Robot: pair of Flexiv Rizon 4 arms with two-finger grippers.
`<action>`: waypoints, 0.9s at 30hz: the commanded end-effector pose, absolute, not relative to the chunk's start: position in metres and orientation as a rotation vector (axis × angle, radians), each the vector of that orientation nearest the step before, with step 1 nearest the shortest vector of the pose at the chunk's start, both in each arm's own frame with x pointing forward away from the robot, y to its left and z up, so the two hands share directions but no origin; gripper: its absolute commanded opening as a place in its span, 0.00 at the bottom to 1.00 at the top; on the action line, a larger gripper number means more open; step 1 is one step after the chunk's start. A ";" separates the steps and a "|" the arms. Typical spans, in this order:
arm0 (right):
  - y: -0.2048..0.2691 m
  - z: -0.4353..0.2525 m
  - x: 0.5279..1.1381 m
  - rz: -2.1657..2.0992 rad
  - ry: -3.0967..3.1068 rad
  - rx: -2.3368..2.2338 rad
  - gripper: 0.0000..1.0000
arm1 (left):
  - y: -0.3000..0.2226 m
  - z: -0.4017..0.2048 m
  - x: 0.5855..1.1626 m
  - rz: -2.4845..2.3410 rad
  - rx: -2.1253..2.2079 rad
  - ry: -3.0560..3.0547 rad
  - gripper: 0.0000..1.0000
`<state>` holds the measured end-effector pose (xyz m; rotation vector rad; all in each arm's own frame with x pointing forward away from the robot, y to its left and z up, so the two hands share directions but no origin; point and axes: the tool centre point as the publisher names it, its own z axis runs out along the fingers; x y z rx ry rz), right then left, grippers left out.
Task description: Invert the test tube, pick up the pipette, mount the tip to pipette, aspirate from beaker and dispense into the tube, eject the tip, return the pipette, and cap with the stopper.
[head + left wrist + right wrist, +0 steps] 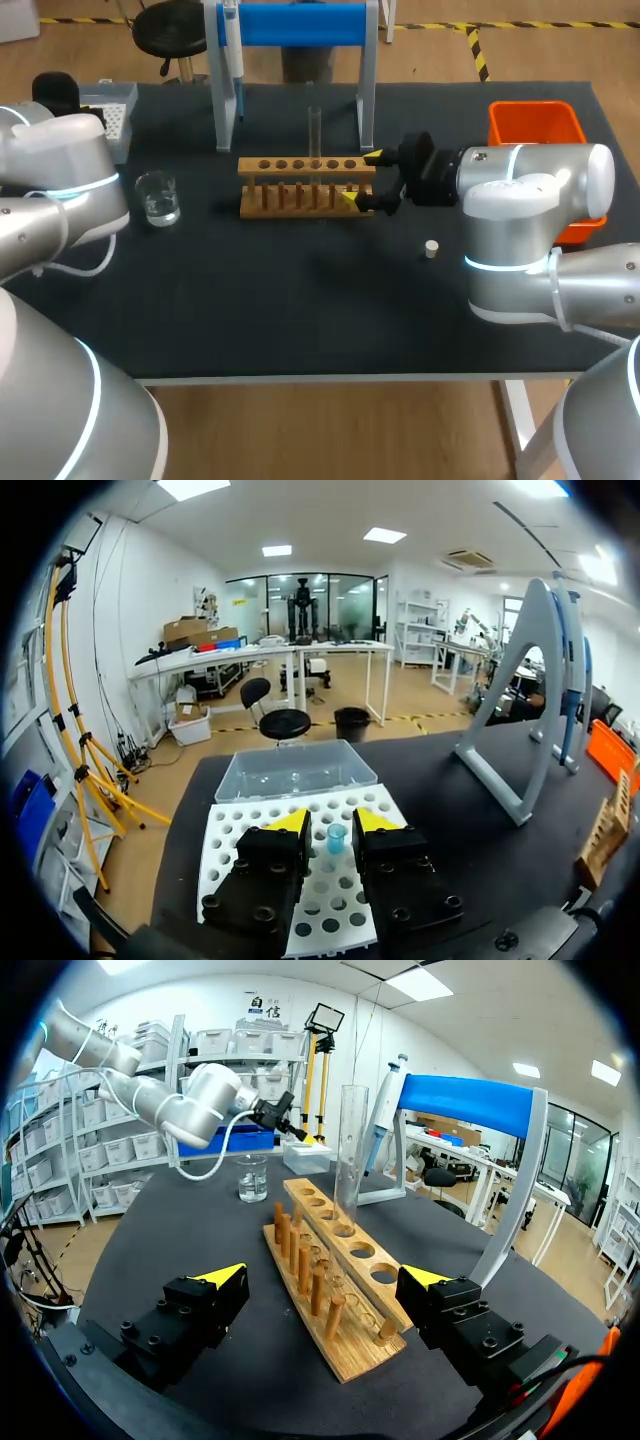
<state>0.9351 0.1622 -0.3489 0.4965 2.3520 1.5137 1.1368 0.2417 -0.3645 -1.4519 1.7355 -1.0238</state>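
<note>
– On the bench (300, 310), mid-row: we log the test tube (314, 132) standing upright in the wooden rack (300, 186), third hole from the end nearest our right arm. Agreed?

– Agreed. We note the right end effector (362, 178) at that same end of the rack, fingers wide apart, one to each side. The right wrist view shows a clear gap on both sides, so we record no contact with wood or glass.

– Left side?

– We find the left end effector (330, 820) over the white tip box (225, 865), fingers parted by a narrow gap and clamped on nothing. One blue tip (336, 837) sits in the box just below that gap; we cannot tell whether either finger touches it.

– Other items?

– We enter: beaker (157, 197) with clear liquid, left of the rack, well apart. Pipette (385, 1100) hanging on the blue-barred stand (300, 25) behind the rack. Stopper (431, 249) lying on bare bench near our right arm, apart from the rack. Orange bin (535, 125) at the far right corner.
</note>
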 end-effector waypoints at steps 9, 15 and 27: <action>0.162 -0.349 0.935 1.512 2.351 0.497 1.00 | 0.243 -0.370 1.141 -1.020 -1.464 1.745 0.25; 0.162 -0.349 0.935 1.512 2.351 0.497 1.00 | 0.243 -0.370 1.141 -1.018 -1.460 1.748 0.25; 0.162 -0.349 0.935 1.512 2.351 0.497 1.00 | 0.242 -0.371 1.142 -1.014 -1.460 1.758 0.14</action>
